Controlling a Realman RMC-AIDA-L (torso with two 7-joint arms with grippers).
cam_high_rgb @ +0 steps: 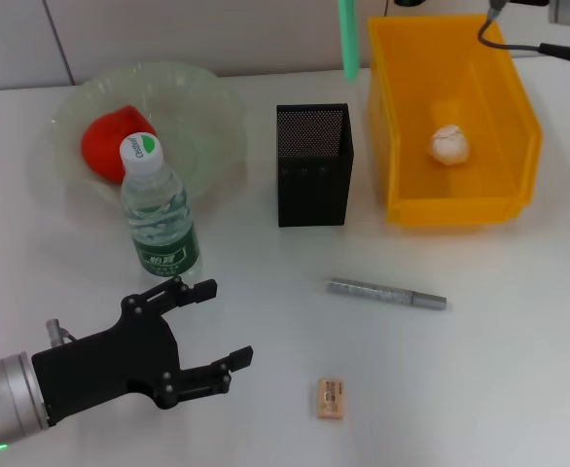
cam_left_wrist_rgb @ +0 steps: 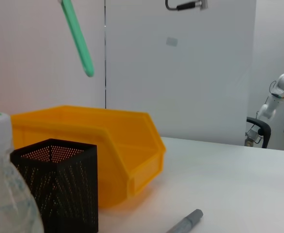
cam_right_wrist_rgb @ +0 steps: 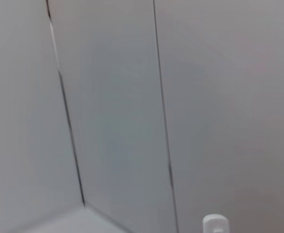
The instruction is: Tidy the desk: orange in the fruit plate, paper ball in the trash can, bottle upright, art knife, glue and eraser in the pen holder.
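Your left pincer (cam_high_rgb: pixel 210 326) hovers low over the desk (cam_high_rgb: pixel 499 370), forearm reaching in from the near left corner, its two black fingers (cam_high_rgb: pixel 193 290) spread wide with nothing between them. Just beyond its upper finger the bottle (cam_high_rgb: pixel 159 214) stands upright, and behind that the fruit plate (cam_high_rgb: pixel 207 107) holds the orange (cam_high_rgb: pixel 110 144). Farther out stands the black mesh pen holder (cam_high_rgb: pixel 313 165); past it, the yellow trash can (cam_high_rgb: pixel 402 126) contains the paper ball (cam_high_rgb: pixel 450 144). Off the fingertips lie the grey art knife (cam_high_rgb: pixel 386 293) and, nearer, the eraser (cam_high_rgb: pixel 330 399). The green glue (cam_high_rgb: pixel 347 37) hangs high above the pen holder, where your right arm reaches; the right pincer grips it.
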